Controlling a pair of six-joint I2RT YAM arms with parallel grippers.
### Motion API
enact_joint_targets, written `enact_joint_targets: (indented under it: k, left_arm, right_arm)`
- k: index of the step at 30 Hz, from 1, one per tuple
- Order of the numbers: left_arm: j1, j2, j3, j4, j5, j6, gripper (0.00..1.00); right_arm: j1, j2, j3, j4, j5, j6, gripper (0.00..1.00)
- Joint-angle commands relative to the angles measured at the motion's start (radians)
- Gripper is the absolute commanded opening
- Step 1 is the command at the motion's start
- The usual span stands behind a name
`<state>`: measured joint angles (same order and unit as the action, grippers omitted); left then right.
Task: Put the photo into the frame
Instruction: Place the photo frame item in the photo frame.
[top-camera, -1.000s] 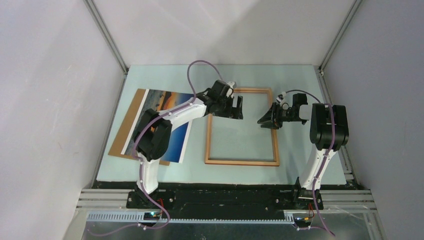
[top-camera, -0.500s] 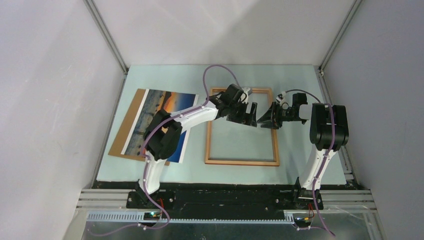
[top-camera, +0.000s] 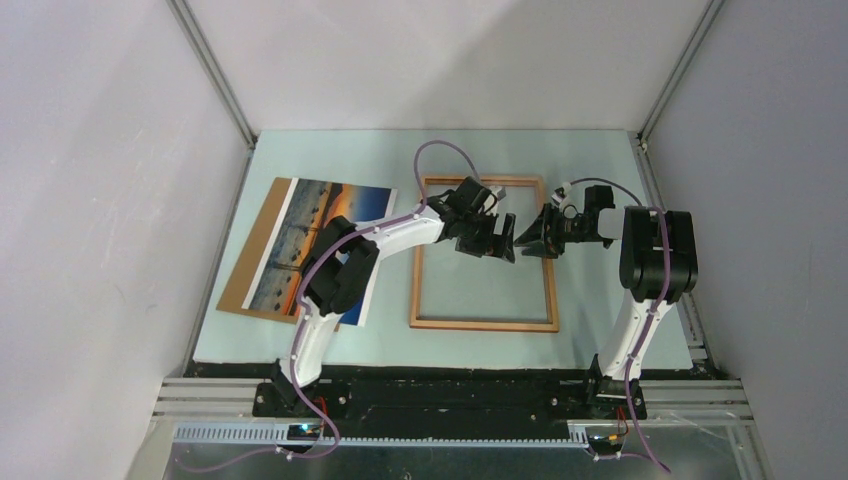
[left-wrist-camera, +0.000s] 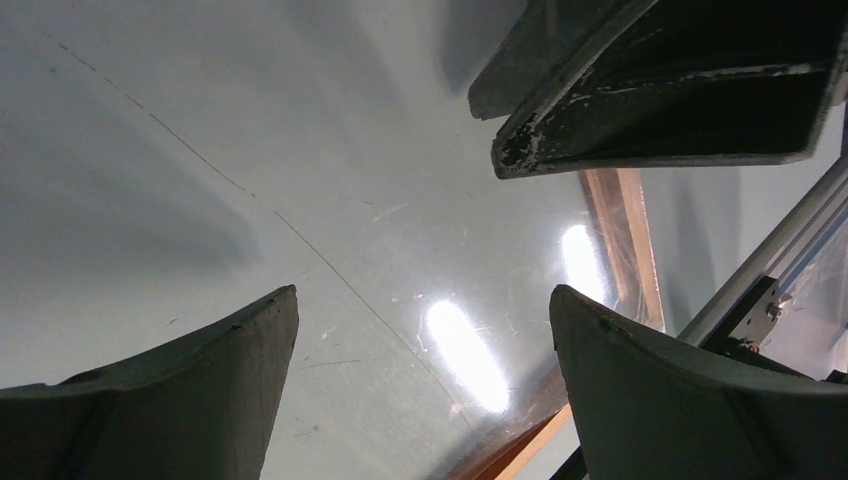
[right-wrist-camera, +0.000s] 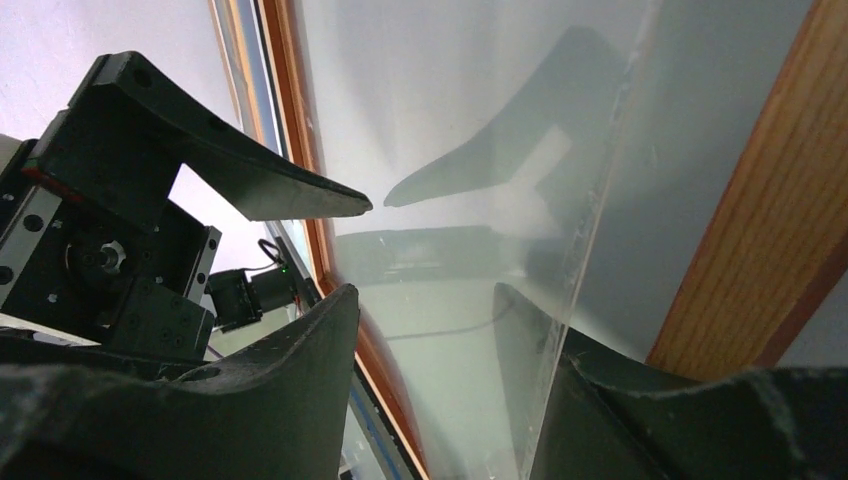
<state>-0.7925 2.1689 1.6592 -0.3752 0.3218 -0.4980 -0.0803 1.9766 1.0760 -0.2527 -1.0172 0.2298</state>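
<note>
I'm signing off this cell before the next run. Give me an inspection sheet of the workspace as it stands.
Surface: pale green table.
Job's things: photo face up on a brown backing board, at left; frame flat at centre, with a clear pane edge showing inside it.
Clutter: nothing seen.
Grippers: left gripper open and empty, above the frame; right gripper has its jaws apart astride the pane edge, by the frame's right rail.
Cables: purple cables run along both arms.
Surroundings: plain walls and aluminium struts.
</note>
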Motion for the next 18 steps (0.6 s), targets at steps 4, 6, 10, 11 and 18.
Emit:
enact_joint_targets:
  k: [4,6,10,11,18]
  left_arm:
    - [-0.001,-0.005,-0.006,0.015,0.003,-0.004,1.00]
    - [-0.001,-0.002,-0.012,0.015,0.000,-0.005,1.00]
    - [0.001,0.001,-0.019,0.016,-0.005,-0.003,1.00]
    - [0.003,0.001,-0.020,0.015,-0.007,-0.003,1.00]
    - [0.005,0.004,-0.021,0.015,-0.014,-0.003,1.00]
  right_arm:
    - [-0.008,-0.059,0.018,-0.004,0.040,-0.043,0.62]
    - [-0.013,-0.068,0.018,-0.009,0.045,-0.050,0.63]
    - [-0.027,-0.089,0.019,-0.014,0.058,-0.056,0.65]
    - [-0.028,-0.098,0.019,-0.015,0.061,-0.059,0.66]
    - [-0.040,-0.139,0.036,-0.080,0.100,-0.111,0.68]
